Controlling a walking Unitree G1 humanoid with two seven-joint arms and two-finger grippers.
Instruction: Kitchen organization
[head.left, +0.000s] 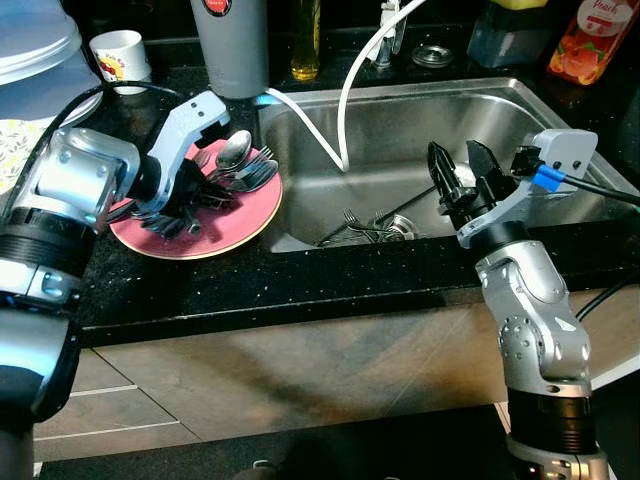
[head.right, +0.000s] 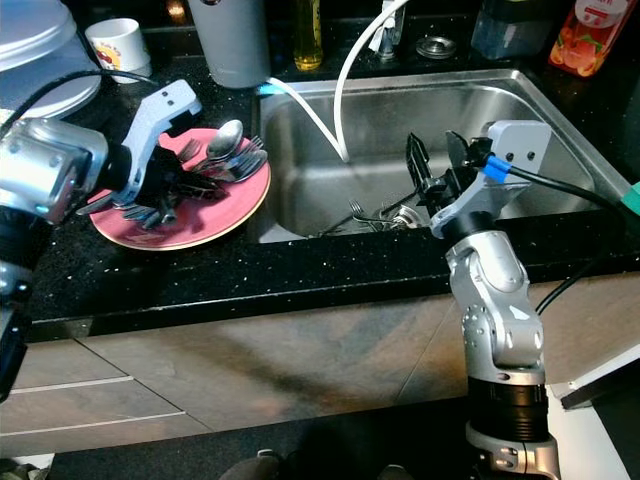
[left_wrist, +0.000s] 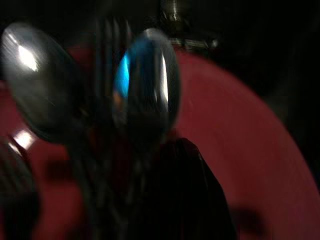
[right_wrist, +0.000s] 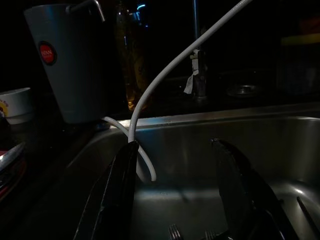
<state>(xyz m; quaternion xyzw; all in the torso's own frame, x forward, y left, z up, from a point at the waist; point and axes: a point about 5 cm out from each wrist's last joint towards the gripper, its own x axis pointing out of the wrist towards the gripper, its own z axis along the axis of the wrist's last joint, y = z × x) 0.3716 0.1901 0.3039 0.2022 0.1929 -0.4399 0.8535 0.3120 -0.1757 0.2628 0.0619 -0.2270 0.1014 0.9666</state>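
A Unitree G1 stands at a black speckled countertop (head.left: 300, 275), both arms raised over the work area. The left gripper (head.left: 185, 200) is down on a pink plate (head.left: 240, 225) beside the steel sink (head.left: 500, 110). Its black fingers (left_wrist: 185, 200) lie among a heap of spoons (head.left: 234, 150) and forks (head.left: 262, 160). The handles run under and between the fingers and the bowls fan out beyond the fingertips toward the sink; whether the fingers are clamped on any piece cannot be told, as the wrist view is blurred.

The right gripper (head.left: 468, 180) hangs above the sink basin with its two fingers spread apart and nothing between them. Below and just ahead of them, more forks (head.left: 352, 222) and other cutlery lie around the drain on the basin floor, apart from the fingertips. A white hose (head.left: 345, 90) loops down from the tap (right_wrist: 197, 65) into the basin.

Behind the plate stand a grey tumbler (head.left: 232, 45) with a red label, a white printed cup (head.left: 120, 55) and a bottle of yellow liquid (head.left: 305, 40). An orange bottle (head.left: 590, 40) stands at the far right corner.
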